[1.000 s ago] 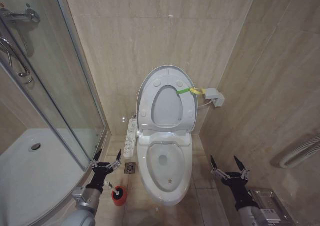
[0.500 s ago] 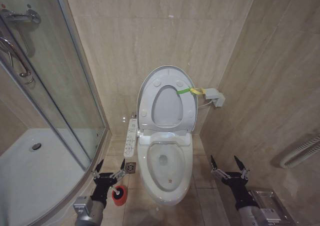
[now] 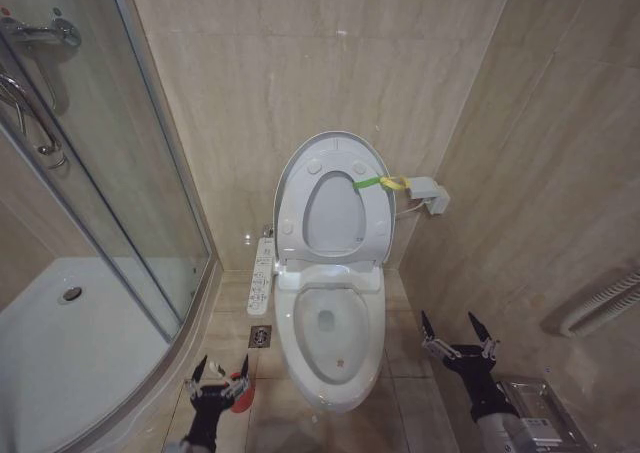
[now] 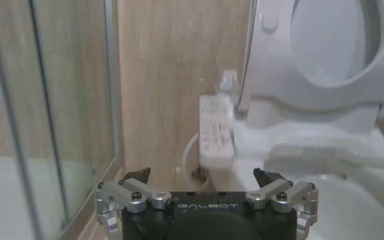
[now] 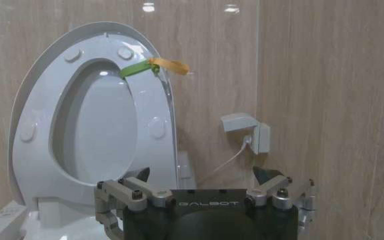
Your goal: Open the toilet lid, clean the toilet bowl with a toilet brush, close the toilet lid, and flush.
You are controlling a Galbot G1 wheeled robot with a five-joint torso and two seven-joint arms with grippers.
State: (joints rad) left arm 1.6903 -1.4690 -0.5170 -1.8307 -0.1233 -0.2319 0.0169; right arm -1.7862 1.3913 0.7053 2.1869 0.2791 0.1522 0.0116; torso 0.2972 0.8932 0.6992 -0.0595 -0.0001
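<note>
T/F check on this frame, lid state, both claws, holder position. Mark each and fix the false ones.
1. The toilet lid stands raised against the wall. True.
2. The left claw is shut on the toilet brush. False: it is open, holding nothing, above the red holder on the floor.
3. The right claw is open, on the right side of the toilet bowl. True.
4. The red holder sits on the right side of the bowl. False: it sits on the left side.
5. The yellow-green strap lies on the floor. False: it is tied at the raised lid's edge.
</note>
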